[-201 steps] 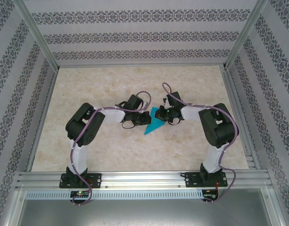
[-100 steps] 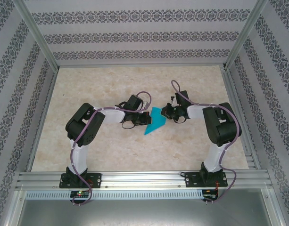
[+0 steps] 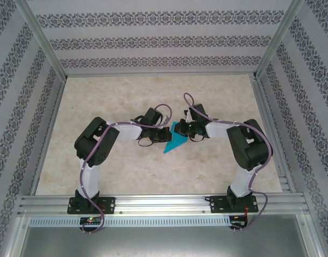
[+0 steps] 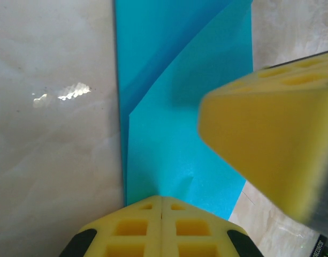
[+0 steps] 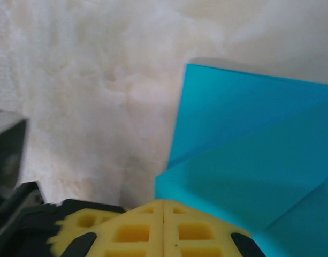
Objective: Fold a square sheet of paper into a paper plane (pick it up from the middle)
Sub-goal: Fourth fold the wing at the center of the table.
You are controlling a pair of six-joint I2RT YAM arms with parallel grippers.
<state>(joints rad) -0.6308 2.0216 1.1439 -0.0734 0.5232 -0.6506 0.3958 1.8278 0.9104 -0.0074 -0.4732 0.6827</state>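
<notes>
The cyan-blue paper (image 3: pixel 174 140) lies flat on the marble table, partly folded into a pointed shape with a diagonal flap (image 4: pixel 190 107) over a lower layer. My left gripper (image 3: pixel 165 134) is shut, its yellow foam tips (image 4: pixel 161 201) resting on the paper's near edge, where a small wrinkle shows. My right gripper (image 3: pixel 186 129) is also shut, tips (image 5: pixel 164 204) down at the corner of the folded flap (image 5: pixel 249 176). One yellow finger of the right gripper (image 4: pixel 271 139) looms over the paper in the left wrist view. Whether either tip pinches paper is hidden.
The marble tabletop (image 3: pixel 121 166) spreads around the paper. Patterned walls and metal frame posts (image 3: pixel 46 48) enclose the table on three sides. The black body of the left gripper (image 5: pixel 14 160) sits close to the right gripper's fingers.
Half a second ago the right gripper had swung off to the right of the paper; it is now back at the paper's upper right edge. The left arm and the paper stayed put.
</notes>
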